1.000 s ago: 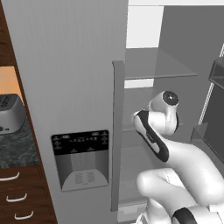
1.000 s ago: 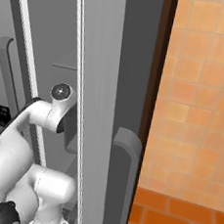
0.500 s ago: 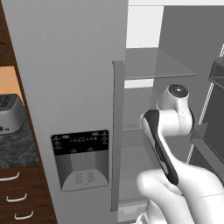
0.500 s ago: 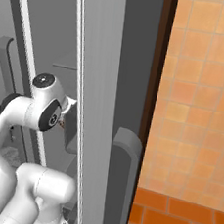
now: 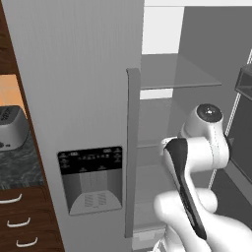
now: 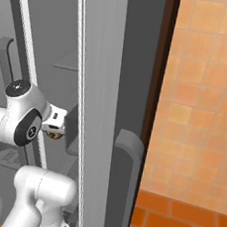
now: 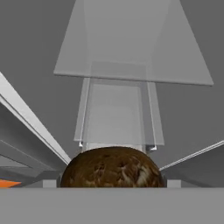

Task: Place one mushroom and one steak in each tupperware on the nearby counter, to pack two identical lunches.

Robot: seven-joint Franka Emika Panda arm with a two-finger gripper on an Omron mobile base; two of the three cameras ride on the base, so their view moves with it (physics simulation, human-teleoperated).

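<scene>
A brown marbled mushroom (image 7: 111, 168) sits between my fingers at the bottom of the hand view, and my gripper (image 6: 53, 134) is shut on it. In the right base view the hand pokes past the edge of the open fridge door (image 6: 93, 108), with the mushroom (image 6: 53, 135) a small brown patch at its tip. My white arm (image 5: 197, 147) stands in front of the open fridge compartment. The dark speckled counter (image 5: 15, 167) lies at the far left. The steak and the tupperware are out of view.
Glass fridge shelves (image 7: 131, 52) stretch ahead of the hand. The shut fridge door with its dispenser panel (image 5: 91, 179) and tall handle (image 5: 132, 147) stands to my left. A toaster (image 5: 11, 127) sits on the counter above wooden drawers (image 5: 19, 221). An orange tiled wall (image 6: 206, 106) is on the right.
The arm's forearm has swung downward and its wrist has shifted right in the left base view. The hand has come out beside the open door's edge, still holding the mushroom.
</scene>
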